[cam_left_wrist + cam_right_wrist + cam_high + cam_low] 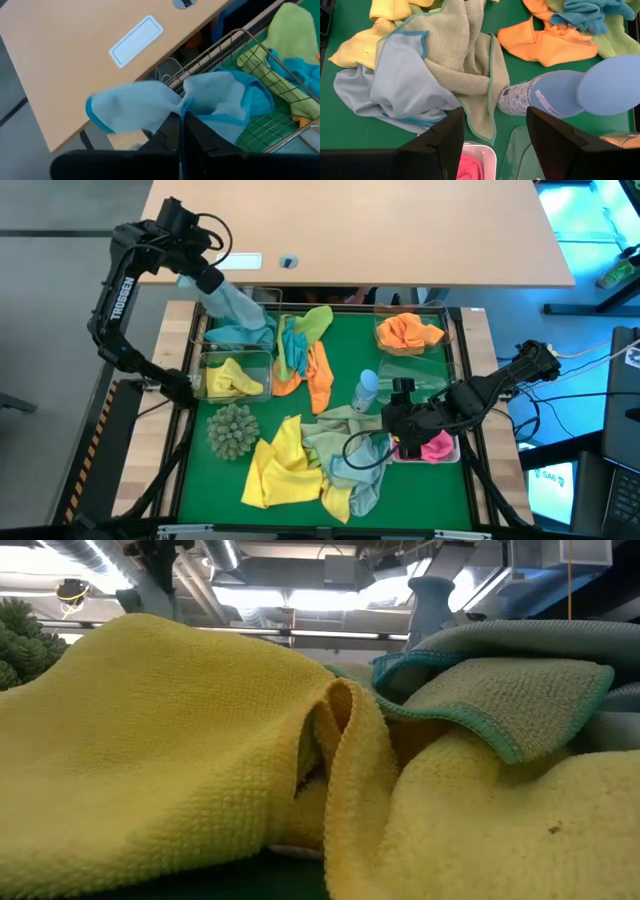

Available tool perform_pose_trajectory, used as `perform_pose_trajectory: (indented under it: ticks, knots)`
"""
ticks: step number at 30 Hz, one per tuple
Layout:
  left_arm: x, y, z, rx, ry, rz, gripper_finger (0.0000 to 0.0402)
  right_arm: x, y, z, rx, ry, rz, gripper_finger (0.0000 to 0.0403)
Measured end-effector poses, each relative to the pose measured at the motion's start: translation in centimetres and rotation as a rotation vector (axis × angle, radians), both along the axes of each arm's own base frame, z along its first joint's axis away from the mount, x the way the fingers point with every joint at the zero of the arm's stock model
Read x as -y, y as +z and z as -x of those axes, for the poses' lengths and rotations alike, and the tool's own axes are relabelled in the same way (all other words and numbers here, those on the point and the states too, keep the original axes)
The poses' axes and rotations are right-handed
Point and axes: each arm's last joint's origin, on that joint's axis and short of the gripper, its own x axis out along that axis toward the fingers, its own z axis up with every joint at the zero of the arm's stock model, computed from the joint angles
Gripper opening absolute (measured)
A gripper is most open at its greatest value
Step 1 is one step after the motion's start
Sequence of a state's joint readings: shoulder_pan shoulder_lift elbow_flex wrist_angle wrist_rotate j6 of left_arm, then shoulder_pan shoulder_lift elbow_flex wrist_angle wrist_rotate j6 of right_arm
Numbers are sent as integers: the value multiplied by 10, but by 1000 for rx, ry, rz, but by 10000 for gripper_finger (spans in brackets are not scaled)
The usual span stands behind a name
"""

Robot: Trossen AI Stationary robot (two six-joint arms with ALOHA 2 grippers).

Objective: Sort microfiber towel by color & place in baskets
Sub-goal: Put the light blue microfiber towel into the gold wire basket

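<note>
Green mat: left gripper [212, 284] clamped on light-blue fuzzy microfiber towel [236, 305], hanging below it over a wire mesh basket [238, 332]. Right gripper [495, 131] fingers apart, white basket [479, 159] just beneath.

The left arm [112, 292] is showing the white word "TROSSEN" running along its dark link in the high view. The small bottle [555, 95] is carrying a printed label, too small to read.

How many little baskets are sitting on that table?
5. Left side: blue-towel basket, yellow-towel basket. Right side: orange-towel basket, clear basket seemingly empty, white basket holding pink.
</note>
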State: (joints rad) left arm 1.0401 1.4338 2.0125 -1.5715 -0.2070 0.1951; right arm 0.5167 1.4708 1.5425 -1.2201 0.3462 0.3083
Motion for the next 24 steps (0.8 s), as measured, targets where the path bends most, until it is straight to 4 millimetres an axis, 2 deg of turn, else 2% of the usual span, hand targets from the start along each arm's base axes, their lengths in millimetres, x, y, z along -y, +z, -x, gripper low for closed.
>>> perform_pose_trajectory:
  ticks: [4, 8, 12, 17, 24]
  knots:
    - [0, 0, 0, 15, 14, 4, 0, 0, 0, 0, 0, 0, 0, 211]
    - [0, -1, -3, 112, 52, 49, 0, 0, 0, 0, 0, 0, 0, 211]
    - [-3, -12, -15, 113, 32, 76, 0, 0, 0, 0, 0, 0, 0, 211]
    - [-17, -49, -34, 74, -3, 136, 0, 0, 0, 0, 0, 0, 0, 211]
    - [-36, -126, -53, 43, -26, 218, 0, 0, 0, 0, 0, 0, 0, 211]
